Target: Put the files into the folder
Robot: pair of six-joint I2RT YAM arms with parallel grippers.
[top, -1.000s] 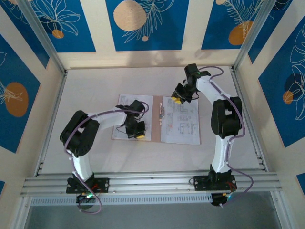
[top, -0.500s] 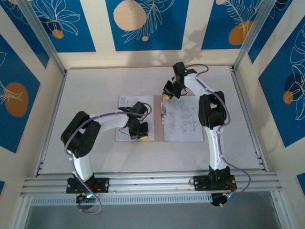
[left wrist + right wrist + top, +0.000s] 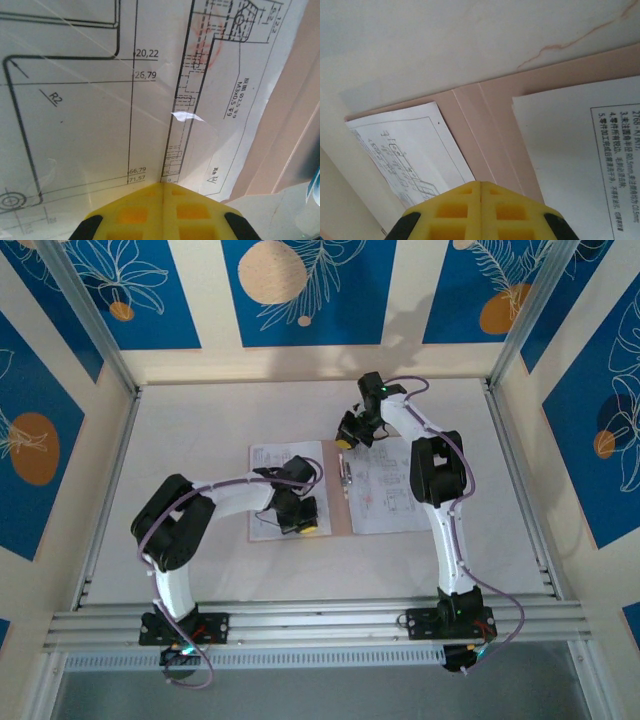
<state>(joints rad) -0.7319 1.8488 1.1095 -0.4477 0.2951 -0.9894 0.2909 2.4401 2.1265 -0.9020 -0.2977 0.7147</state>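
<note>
Counter [image 3: 200,420]: pale and flat. It carries the open folder in the middle, in front of the two arms.
Folder [image 3: 333,512]: it lies open and flat on the counter. Its pinkish-brown card shows as a strip along the middle fold and as a thin border at the far edge.
Files [image 3: 385,490]: white sheets with black drawings and text lie on both halves of the folder. One group is left of the fold and one is right of it. Both seem to lie inside the card's outline.
Task progress: I judge that the main part is done, because the papers already rest on the open folder. What may be left is to square the sheets and close the cover. The folder is not yet closed.
Left arm [image 3: 230,490]: it reaches from the left across the left half, with the wrist bent down to the paper.
Right arm [image 3: 435,470]: it is stretched far out, with the wrist turned toward the far edge of the folder near the fold.
Left hand [image 3: 303,523]: the yellow fingers are pressed together with nothing between them. The tip is on or just above the left sheet, and I cannot tell which.
Right hand [image 3: 346,438]: the fingers are also closed and hold nothing. It is at the far end of the fold, pointing at the card.
</note>
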